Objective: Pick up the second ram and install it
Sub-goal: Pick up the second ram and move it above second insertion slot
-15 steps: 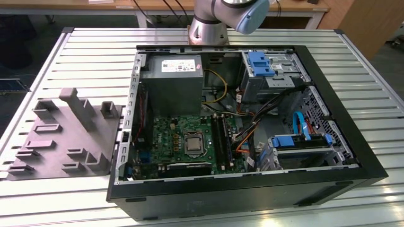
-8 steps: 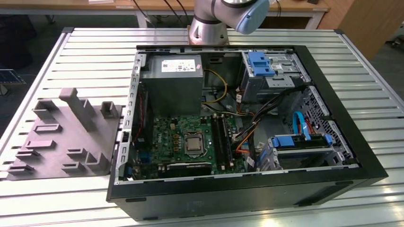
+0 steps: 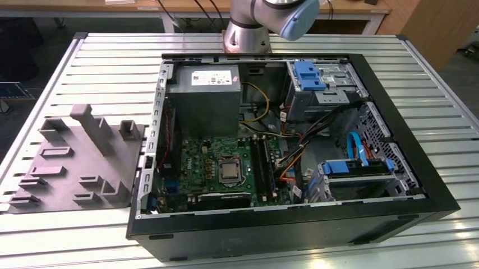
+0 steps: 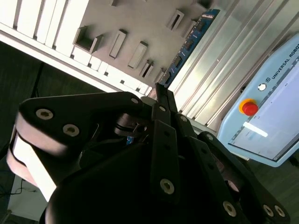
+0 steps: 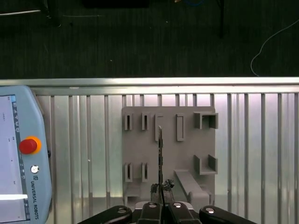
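A robot gripper [image 5: 161, 205] has its fingers drawn narrow onto the second ram [image 5: 160, 149], a slim dark stick held high above a grey slotted fixture tray [image 5: 187, 154] on a ribbed metal table [image 3: 112, 73]. Judged from this, the step in hand is carrying the held stick toward the open computer case [image 3: 419, 185]. Doing that well calls for a firm, square grip so the stick does not tilt between the fingers, a path that clears the case wall, and the stick's long edge lined up with the long black slots [image 3: 262, 162] on the green motherboard [image 3: 202, 162]. The first wrist view shows the stick edge-on as a thin line over the tray, so any sideways lean would show there. The second wrist view shows its blue-green face [image 4: 189, 42] running out from the fingertips, with a teach pendant [image 4: 266, 107] lying nearby. The exterior view gives the case interior and the slots.
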Controlling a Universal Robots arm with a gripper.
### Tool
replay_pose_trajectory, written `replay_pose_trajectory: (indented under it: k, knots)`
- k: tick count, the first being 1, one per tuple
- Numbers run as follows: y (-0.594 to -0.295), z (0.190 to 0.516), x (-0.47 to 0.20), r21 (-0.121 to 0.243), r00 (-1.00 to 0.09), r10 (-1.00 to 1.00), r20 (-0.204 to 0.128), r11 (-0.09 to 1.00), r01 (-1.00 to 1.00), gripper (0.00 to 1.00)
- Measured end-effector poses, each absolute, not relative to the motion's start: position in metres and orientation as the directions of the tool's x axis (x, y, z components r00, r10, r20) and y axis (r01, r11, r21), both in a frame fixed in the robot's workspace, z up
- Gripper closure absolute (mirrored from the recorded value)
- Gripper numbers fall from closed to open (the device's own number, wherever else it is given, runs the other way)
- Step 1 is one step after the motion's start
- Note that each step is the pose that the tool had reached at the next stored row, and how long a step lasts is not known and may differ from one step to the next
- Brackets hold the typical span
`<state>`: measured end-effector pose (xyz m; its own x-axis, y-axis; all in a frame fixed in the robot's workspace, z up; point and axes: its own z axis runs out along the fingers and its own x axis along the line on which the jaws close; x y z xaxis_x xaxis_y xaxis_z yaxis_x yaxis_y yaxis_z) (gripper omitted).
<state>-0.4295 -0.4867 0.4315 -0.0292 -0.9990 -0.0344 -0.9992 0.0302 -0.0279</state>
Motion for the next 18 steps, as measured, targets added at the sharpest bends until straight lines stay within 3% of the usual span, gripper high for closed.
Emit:
replay_pose_trajectory:
  k: [18]
  knots:
    - [-0.487, 0.431, -0.356, -0.02, -0.029, -0.999, -0.035, 0.03, -0.999, 0.88]
